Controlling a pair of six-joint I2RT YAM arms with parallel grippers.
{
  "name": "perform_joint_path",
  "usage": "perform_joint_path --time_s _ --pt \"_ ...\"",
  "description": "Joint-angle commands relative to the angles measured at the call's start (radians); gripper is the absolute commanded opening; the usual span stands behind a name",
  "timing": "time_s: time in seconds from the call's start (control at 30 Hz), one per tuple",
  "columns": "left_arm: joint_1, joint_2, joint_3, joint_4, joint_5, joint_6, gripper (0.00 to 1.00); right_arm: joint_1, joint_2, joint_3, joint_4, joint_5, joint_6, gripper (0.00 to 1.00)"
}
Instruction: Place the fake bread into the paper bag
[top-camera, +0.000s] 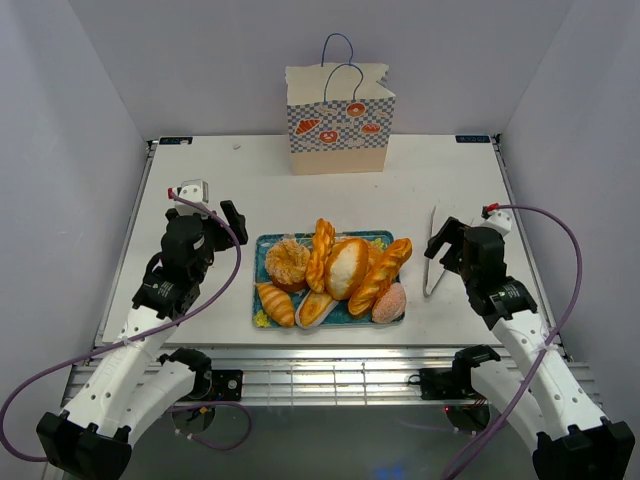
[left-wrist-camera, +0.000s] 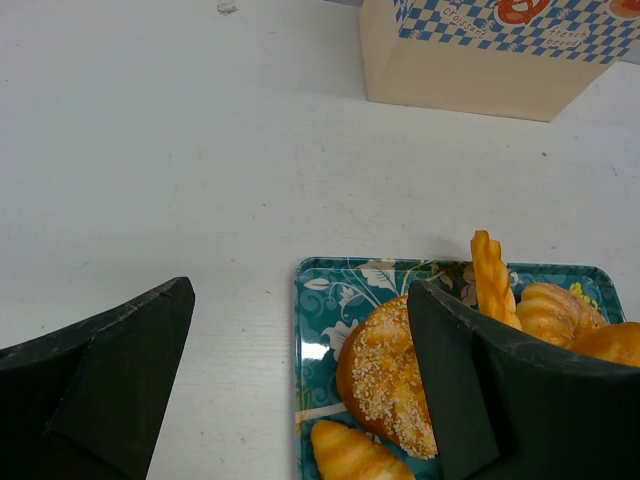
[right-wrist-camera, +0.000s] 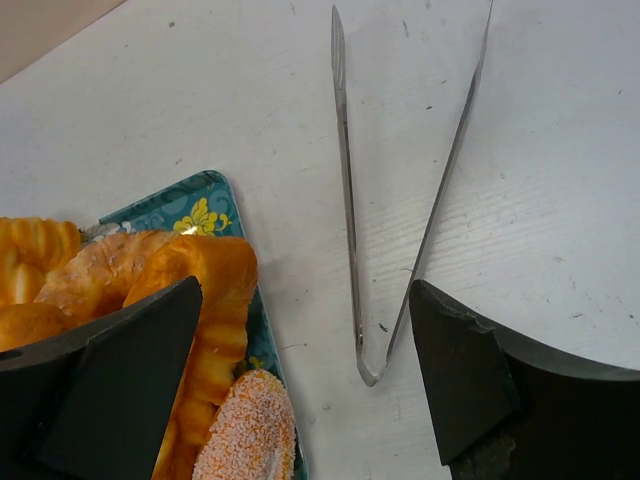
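Note:
The fake bread lies heaped on a teal floral tray: a sesame bun, a twisted loaf, a large round bun, a baguette, a croissant and a pink-topped bun. The paper bag stands upright at the back of the table, mouth open upward. My left gripper is open and empty, above the tray's left edge, near the sesame bun. My right gripper is open and empty, over the tongs.
Metal tongs lie on the table right of the tray, their hinge end toward me. The bag's base shows at the top of the left wrist view. White walls close in the table on the left, right and back.

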Motion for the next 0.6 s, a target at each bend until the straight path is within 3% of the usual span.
perform_joint_path --time_s 0.0,0.37,0.57 --pt "0.002 -0.014 0.034 -0.005 -0.014 -0.005 0.98 -0.002 0.033 0.058 -0.018 0.04 0.009 0.9" --pt "0.0 -0.01 0.037 -0.008 -0.008 -0.005 0.98 -0.002 -0.014 -0.014 -0.029 0.147 -0.052 0.9" --pt "0.0 -0.01 0.037 -0.008 -0.004 -0.004 0.98 -0.004 0.094 -0.006 -0.072 0.14 -0.037 0.9"
